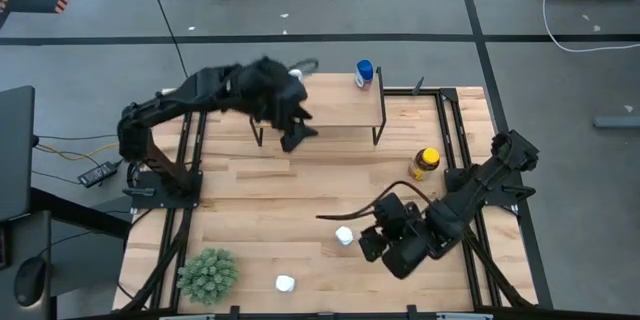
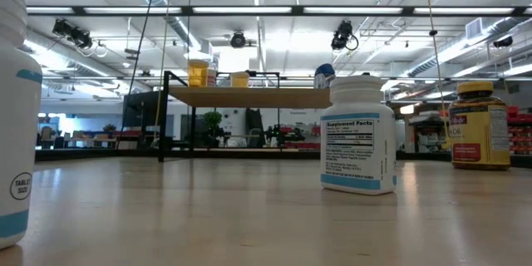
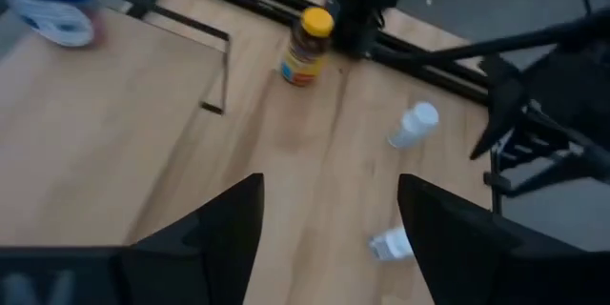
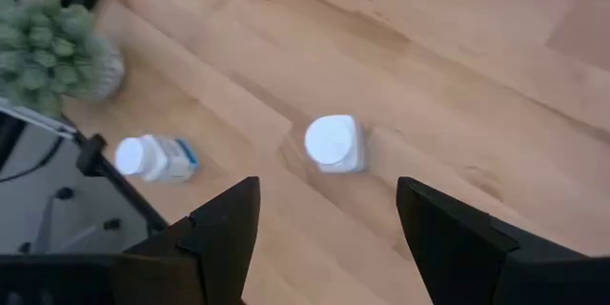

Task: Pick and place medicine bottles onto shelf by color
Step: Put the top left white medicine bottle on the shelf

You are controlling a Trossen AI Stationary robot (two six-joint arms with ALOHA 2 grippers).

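Observation:
The shelf (image 1: 335,105) stands at the table's far middle, with a blue bottle (image 1: 364,73) on its far right corner. In the low view two orange bottles (image 2: 198,72) stand on the shelf's (image 2: 249,96) left part. My left gripper (image 1: 297,134) hovers open over the shelf's near left edge, and my left arm hides those bottles from above. A white bottle (image 1: 344,235) stands upright on the table. My right gripper (image 1: 367,241) is open just to its right, touching nothing (image 4: 329,238). A second white bottle (image 1: 285,283) stands upright near the front edge.
A dark amber, yellow-capped bottle (image 1: 425,163) stands on the table right of the shelf. A green spiky plant (image 1: 208,273) sits at the near left corner. Black frame rails (image 1: 455,130) run along the table's sides. Bare wood lies between the shelf and the white bottles.

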